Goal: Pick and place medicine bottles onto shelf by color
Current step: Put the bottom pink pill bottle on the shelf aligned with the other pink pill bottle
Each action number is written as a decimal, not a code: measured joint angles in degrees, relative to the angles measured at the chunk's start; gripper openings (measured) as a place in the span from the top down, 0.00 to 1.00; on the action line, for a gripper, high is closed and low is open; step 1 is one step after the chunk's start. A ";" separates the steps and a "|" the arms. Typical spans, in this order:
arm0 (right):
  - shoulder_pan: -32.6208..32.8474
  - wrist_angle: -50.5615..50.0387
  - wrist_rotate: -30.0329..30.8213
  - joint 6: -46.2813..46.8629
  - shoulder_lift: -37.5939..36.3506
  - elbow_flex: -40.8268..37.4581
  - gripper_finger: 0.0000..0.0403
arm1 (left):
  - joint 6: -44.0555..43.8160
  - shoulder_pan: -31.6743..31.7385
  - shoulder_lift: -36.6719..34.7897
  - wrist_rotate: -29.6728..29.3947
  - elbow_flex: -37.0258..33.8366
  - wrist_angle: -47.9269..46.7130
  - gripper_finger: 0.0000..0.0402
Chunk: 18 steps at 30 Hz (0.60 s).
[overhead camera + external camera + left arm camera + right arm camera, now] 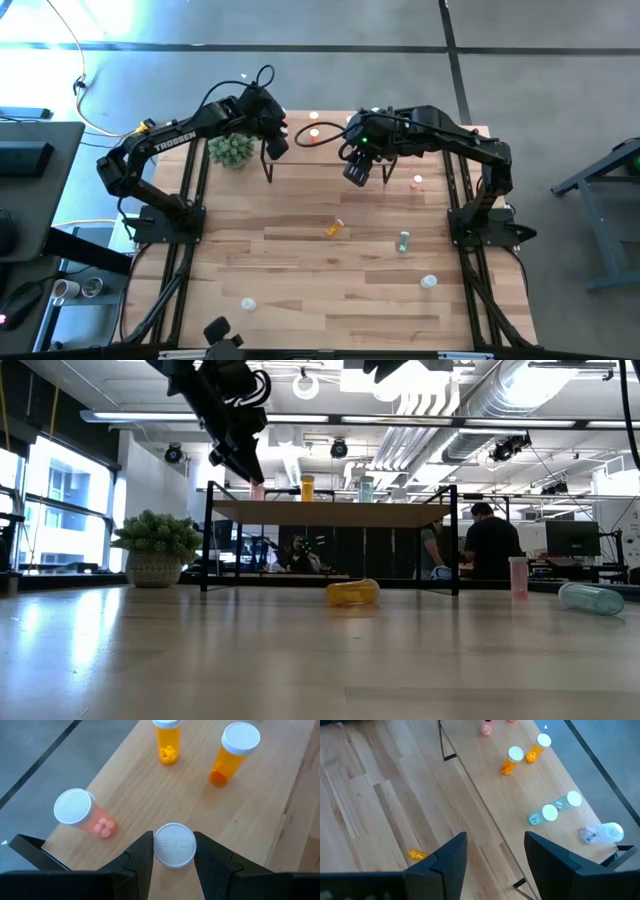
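Note:
My left gripper (277, 138) is over the left end of the shelf (335, 513), shut on a white-capped bottle (174, 845). The cap hides its colour in the wrist view. In the low view a pink bottle (257, 490) shows just under the fingers. On the shelf stand another pink bottle (80, 812) and two orange ones (167, 740) (235, 752). My right gripper (356, 172) is open and empty, above the table by the shelf's near side (495, 855). My left gripper pinches the bottle's white cap (159, 851) between its two fingers, one on each side. The fingers come from above, pointing down. The bottle is upright, its base at the height of the shelf top; I cannot tell whether it stands on it.
On the table lie an orange bottle (334, 229), a green one (403, 240) and two white-capped ones (429, 281) (248, 303); a pink one (417, 182) stands near the shelf's right end. A potted plant (231, 150) stands left of the shelf. Two blue-green bottles (550, 812) and a clear one occupy the shelf's right part.

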 joint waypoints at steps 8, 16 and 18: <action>0.00 -0.02 0.00 0.08 0.00 0.00 0.53 | -1.81 -0.01 -0.18 -0.87 -0.05 -0.35 0.71; 0.00 -0.72 0.00 0.11 0.00 -0.02 0.53 | -2.62 -0.04 -0.29 -2.24 1.15 -3.17 0.71; 0.00 -0.93 0.00 0.11 0.00 -0.03 0.53 | -2.99 -0.04 -0.22 -2.49 1.98 -4.69 0.71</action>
